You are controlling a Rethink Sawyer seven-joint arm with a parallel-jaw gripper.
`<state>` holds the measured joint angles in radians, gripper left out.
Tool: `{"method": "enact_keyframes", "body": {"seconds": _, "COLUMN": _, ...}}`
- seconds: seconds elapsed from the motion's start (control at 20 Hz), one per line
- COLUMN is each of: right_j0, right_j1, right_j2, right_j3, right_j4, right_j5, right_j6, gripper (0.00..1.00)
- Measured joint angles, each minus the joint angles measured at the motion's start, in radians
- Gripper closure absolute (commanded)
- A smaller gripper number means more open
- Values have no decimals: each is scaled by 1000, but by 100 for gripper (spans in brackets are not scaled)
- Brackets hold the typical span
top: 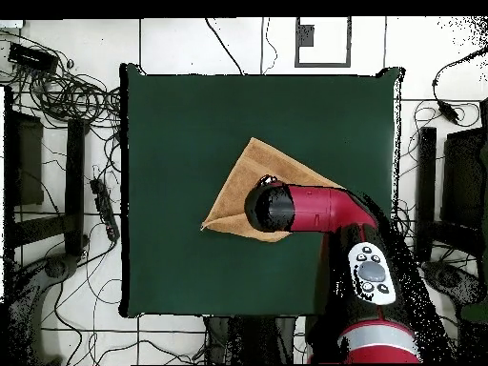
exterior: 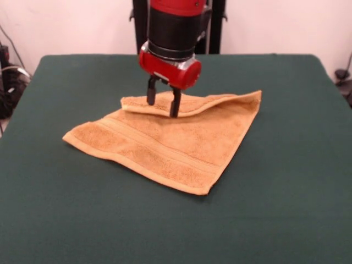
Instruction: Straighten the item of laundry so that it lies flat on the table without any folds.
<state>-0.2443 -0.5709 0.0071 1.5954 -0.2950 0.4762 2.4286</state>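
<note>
- Looking across the table (exterior: 286, 209), we saw the towel (exterior: 176, 143) lying near the middle of the green cloth, turned so that its corners pointed outward like a diamond.
- We noted its golden-tan terry surface, with woven border bands running along the near-left edge.
- Its far edge was folded over onto itself, making a doubled strip from the left of the fold to the far right corner; the rest lay fairly flat.
- The gripper (exterior: 163, 104) hung over that folded strip, and we saw its two dark fingers (exterior: 150, 93) set wide apart with their tips above the fold's surface; no cloth was pinched between them.
- From overhead, the red and black arm (top: 324, 212) covered much of the towel (top: 243, 186), so we could make out only its upper and left parts there, and the gripper itself was hidden under the arm's head.
- We could not make out a tag in either view.
- In the front view the arm was cut off by the top edge.
- The towel sat well apart from every table edge, with bare green cloth on all sides, widest toward the camera in the front view.
- Beyond the table (top: 162, 114), overhead, cables (top: 67, 91) lay on the tiled floor (top: 191, 43) at the left.
</note>
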Motion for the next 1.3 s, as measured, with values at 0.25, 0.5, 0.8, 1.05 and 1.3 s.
{"method": "enact_keyframes", "body": {"seconds": 0.25, "right_j0": 2, "right_j1": -2, "right_j2": 5, "right_j3": 0, "right_j4": -18, "right_j5": 69, "right_j6": 0, "gripper": 0}}
{"method": "enact_keyframes", "body": {"seconds": 0.5, "right_j0": 1, "right_j1": -1, "right_j2": 5, "right_j3": 0, "right_j4": -52, "right_j5": 86, "right_j6": 0, "gripper": 0}}
{"method": "enact_keyframes", "body": {"seconds": 0.8, "right_j0": -19, "right_j1": 13, "right_j2": 8, "right_j3": 0, "right_j4": -99, "right_j5": 86, "right_j6": 0, "gripper": 0}}
{"method": "enact_keyframes", "body": {"seconds": 1.05, "right_j0": -53, "right_j1": 57, "right_j2": 8, "right_j3": -9, "right_j4": -139, "right_j5": 86, "right_j6": 0, "gripper": 0}}
{"method": "enact_keyframes", "body": {"seconds": 1.3, "right_j0": -72, "right_j1": 111, "right_j2": 9, "right_j3": -27, "right_j4": -170, "right_j5": 85, "right_j6": 0, "gripper": 0}}
